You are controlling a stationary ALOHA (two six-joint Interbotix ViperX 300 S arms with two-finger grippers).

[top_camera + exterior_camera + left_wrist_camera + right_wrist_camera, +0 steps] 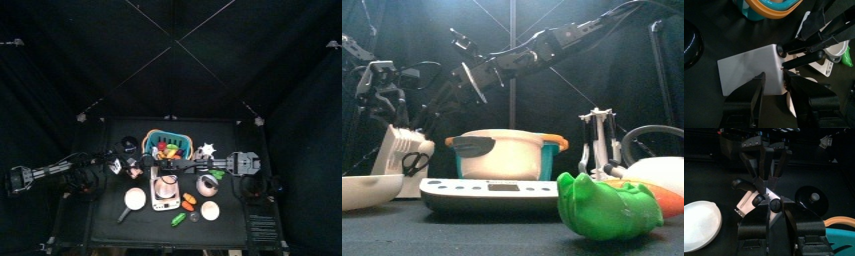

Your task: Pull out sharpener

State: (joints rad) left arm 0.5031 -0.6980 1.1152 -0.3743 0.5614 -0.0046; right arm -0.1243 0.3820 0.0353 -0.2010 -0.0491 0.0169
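A white knife block (747, 70) (749, 202) stands at the table's left, also seen in the front view (402, 150). Black handles stick out of it. The sharpener (751, 187) is one of these, a black handle with a rounded end. My right gripper (773, 204) has reached across the table and is shut on the sharpener's handle. My left gripper (775, 79) holds the block from the opposite side. The right wrist view shows the left gripper (764, 175) facing mine. The sharpener's rod is hidden.
A teal basket (545, 160) holding toy fruit and vegetables sits mid-table behind a white kitchen scale (489, 195). A white bowl (369, 190) lies front left, and a green toy (609, 205) front right. A black round lid (814, 200) lies near the block.
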